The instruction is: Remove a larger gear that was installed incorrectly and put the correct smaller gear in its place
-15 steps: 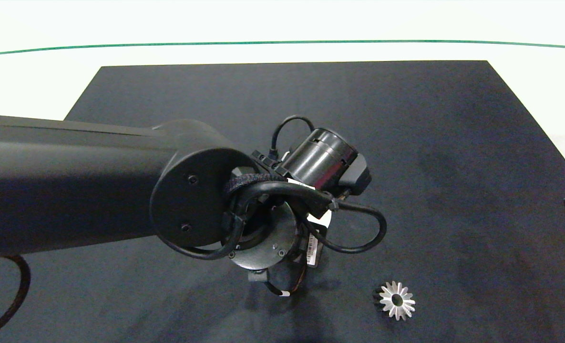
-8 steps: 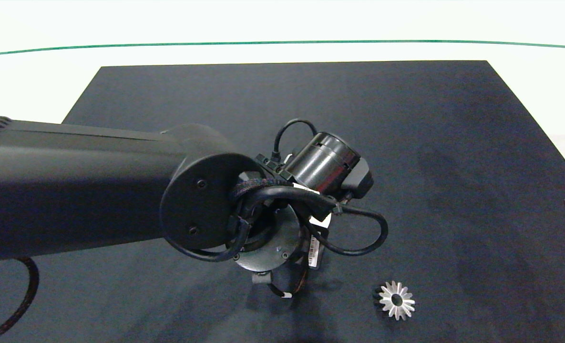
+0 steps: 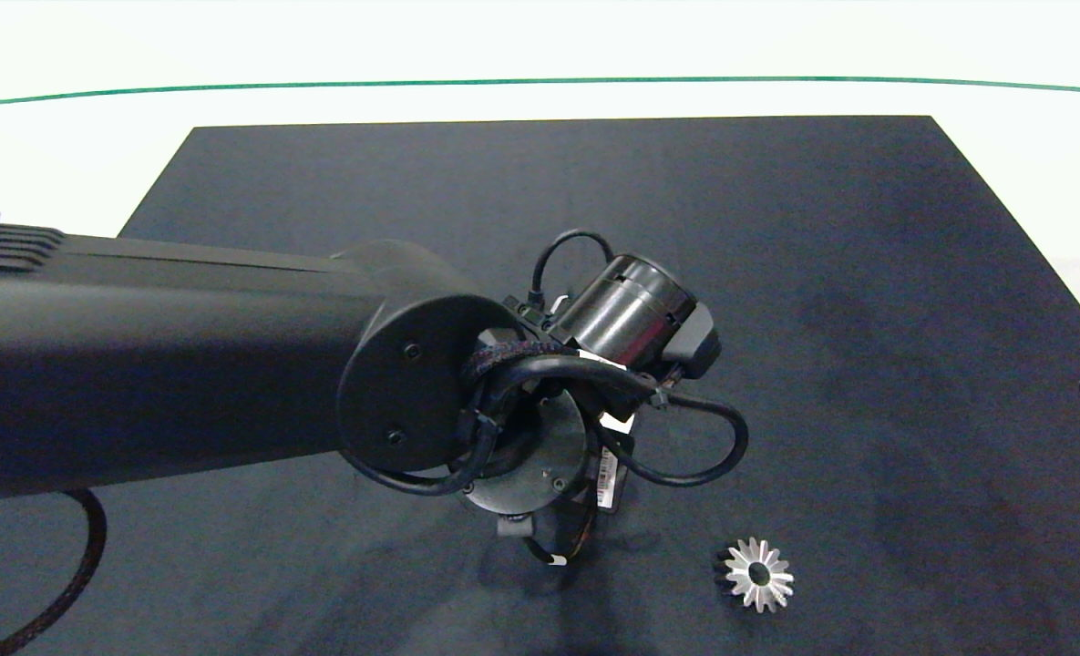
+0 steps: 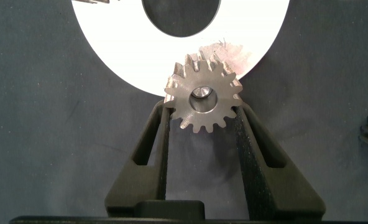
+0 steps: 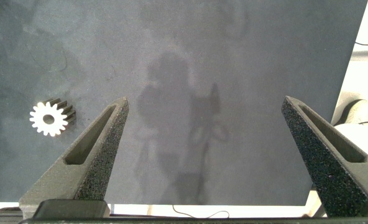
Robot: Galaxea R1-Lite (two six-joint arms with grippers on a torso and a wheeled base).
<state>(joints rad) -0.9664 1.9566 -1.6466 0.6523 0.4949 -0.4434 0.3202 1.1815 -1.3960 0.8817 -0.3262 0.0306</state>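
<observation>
Dark mat surface [image 3: 776, 228]: left claw [image 4: 201, 111] is closed on the smaller gear [image 4: 202, 99], which sits on its pin at the white disc [image 4: 109, 37]. Installation appears unfinished. The larger gear [image 3: 758, 574] lies apart, uninstalled; right claw [image 5: 206, 102] hovers open nearby

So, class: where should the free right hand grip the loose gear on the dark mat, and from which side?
Grip the larger gear across its toothed rim, on opposite sides, coming straight down from above. It lies flat on the mat with its hole facing up, so only the rim offers two facing surfaces. The open right hand probably spans it.
</observation>
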